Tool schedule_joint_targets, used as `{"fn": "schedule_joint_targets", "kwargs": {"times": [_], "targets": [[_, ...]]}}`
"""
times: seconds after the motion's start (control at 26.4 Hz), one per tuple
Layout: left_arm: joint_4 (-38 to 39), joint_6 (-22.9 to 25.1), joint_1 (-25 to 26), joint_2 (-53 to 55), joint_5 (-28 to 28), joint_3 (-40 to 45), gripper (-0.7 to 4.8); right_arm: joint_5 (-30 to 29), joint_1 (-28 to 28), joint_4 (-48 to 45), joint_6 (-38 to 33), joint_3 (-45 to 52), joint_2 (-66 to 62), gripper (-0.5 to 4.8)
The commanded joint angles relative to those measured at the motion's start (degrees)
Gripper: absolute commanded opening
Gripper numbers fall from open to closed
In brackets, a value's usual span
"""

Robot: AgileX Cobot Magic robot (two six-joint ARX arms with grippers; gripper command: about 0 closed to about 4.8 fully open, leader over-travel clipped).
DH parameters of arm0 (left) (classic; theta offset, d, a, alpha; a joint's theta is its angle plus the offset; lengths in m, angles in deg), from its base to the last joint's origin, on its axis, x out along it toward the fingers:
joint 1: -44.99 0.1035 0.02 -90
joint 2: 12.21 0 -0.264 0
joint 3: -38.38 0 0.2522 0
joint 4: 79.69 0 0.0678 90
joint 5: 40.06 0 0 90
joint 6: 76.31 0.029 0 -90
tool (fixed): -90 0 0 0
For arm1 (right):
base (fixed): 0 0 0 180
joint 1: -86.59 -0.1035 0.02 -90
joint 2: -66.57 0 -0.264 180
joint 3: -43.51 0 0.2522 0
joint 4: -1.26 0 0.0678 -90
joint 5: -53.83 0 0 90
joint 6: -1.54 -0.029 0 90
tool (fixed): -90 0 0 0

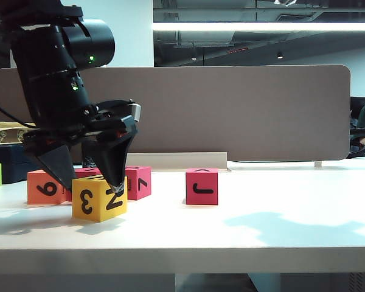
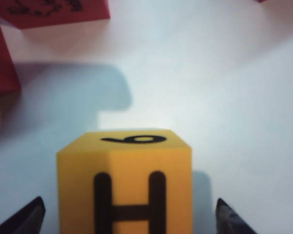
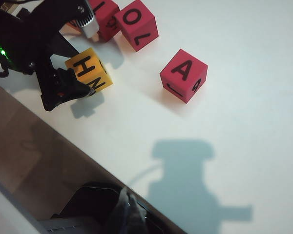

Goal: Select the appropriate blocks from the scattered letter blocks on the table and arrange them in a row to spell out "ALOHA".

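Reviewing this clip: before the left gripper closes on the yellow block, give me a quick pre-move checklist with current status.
1. Left gripper open: ok, its fingers stand apart.
2. Yellow block between the fingers: ok, one finger on each side.
3. H face up: ok.
4. Gap to the orange block for the finger: cannot tell.
5. Red block with A standing apart on the table: ok.
6. Right gripper away from the blocks: ok; it is shut.

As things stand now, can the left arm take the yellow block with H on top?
Probably yes. The left gripper is open, one finger on each side of the yellow block, nothing between. The right gripper stays far away, over the table edge.
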Motion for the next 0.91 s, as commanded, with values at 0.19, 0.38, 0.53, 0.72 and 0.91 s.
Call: {"fn": "schedule_joint_targets", "kwargs": {"times": [0.19,0.38,0.53,0.72,0.91], "targets": [[-3.41,-0.20,-0.07,0.44,-0.26,-0.07,3.34,-0.07,-0.07,-1.33,0.17,-0.28,0.04,-0.05],[-4.42,-0.20,-0.13,0.44,-0.90,-0.07,2.67,-0.07,-0.07,-1.36,0.17,-0.28,0.04,-0.05],[-4.76,-0.22,-0.13,0.44,-0.90,-0.07,2.67,-0.04,-0.07,-1.36,0.17,-0.28,0.04,-0.05],[-5.95,-1.09,-0.20,0.44,-1.29,-0.11,2.67,-0.04,-0.07,-1.38,0.17,-0.28,0.02,-0.05],[-8.07,-1.77,-0.48,0.44,-2.69,-0.20,2.67,0.02,-0.07,-1.40,0.17,-0.28,0.00,-0.05]]}}
